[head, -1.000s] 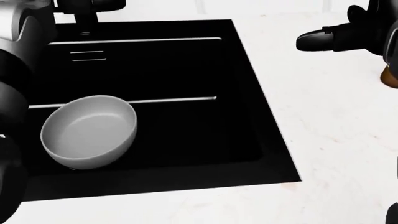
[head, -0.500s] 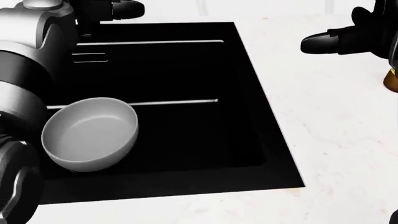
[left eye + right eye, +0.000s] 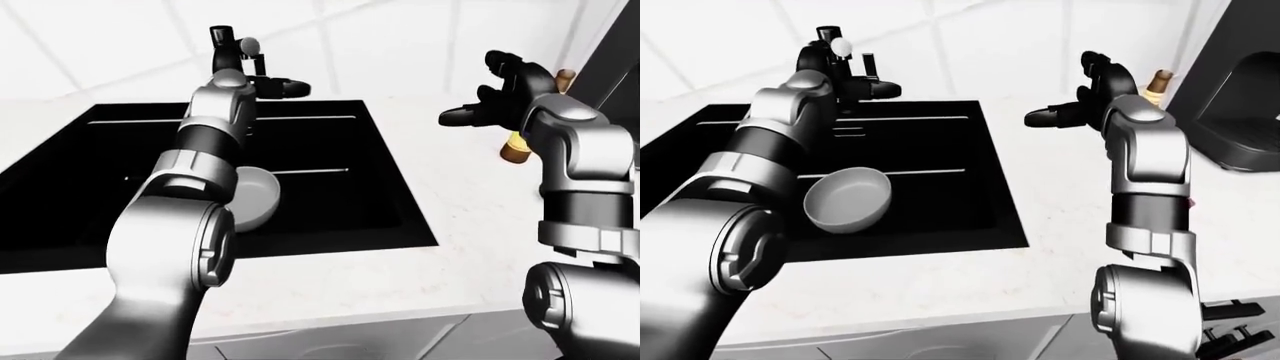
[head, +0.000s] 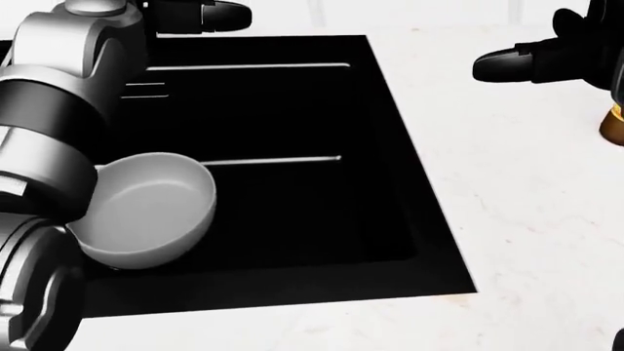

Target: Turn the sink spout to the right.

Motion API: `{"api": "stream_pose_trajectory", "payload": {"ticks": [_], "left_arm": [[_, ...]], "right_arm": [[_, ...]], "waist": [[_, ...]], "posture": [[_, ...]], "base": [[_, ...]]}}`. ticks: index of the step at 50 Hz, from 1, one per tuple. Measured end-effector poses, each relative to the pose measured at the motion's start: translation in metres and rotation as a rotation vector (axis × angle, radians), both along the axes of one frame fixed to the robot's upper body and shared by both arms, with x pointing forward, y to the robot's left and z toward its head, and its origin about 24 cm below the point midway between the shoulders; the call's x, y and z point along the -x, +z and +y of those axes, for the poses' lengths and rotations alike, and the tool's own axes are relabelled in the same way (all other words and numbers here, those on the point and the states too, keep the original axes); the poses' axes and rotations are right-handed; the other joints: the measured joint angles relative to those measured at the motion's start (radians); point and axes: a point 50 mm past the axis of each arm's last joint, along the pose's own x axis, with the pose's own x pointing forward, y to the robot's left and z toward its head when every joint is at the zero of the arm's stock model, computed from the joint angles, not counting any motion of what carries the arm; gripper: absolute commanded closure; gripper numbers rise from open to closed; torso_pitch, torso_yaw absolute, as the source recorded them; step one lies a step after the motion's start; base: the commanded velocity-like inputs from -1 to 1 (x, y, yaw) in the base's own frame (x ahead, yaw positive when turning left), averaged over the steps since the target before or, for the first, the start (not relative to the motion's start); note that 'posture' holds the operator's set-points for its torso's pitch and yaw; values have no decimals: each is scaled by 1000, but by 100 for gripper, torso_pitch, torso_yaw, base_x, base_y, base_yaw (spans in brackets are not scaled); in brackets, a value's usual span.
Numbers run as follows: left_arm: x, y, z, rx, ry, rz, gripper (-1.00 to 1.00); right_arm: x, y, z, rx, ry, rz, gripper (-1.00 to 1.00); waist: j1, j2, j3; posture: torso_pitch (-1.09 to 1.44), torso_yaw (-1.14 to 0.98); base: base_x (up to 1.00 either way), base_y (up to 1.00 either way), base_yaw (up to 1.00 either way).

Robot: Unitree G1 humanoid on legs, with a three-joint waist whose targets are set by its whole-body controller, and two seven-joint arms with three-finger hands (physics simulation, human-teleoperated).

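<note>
Reaching to the far edge of the black rectangular sink basin (image 3: 940, 187), the robot's black left hand (image 3: 855, 86) sits at the base of the black upright sink faucet (image 3: 222, 41); whether its fingers grip the faucet I cannot tell. The black right hand (image 3: 495, 94) hangs open, fingers apart, above the white speckled counter (image 4: 527, 205) (nothing held). A pale grey round bowl (image 3: 847, 199) lies in the basin.

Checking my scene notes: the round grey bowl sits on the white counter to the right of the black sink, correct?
No. The round grey bowl lies inside the black sink, in its left part, as the right-eye view shows; it is not on the white counter.
</note>
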Motion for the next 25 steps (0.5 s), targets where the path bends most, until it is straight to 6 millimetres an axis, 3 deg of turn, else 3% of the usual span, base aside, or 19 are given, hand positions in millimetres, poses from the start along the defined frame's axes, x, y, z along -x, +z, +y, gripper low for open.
{"api": "stream_pose_trajectory", "payload": {"ticks": [25], "left_arm": [[1,3,-18,-9,-36,-9,-100]], "right_arm": [[6,5,-1,0,-1,-8,-100]], "waist": [[2,-4,1]], "posture": [[-10,0]], "base": [[0,0,0]]}}
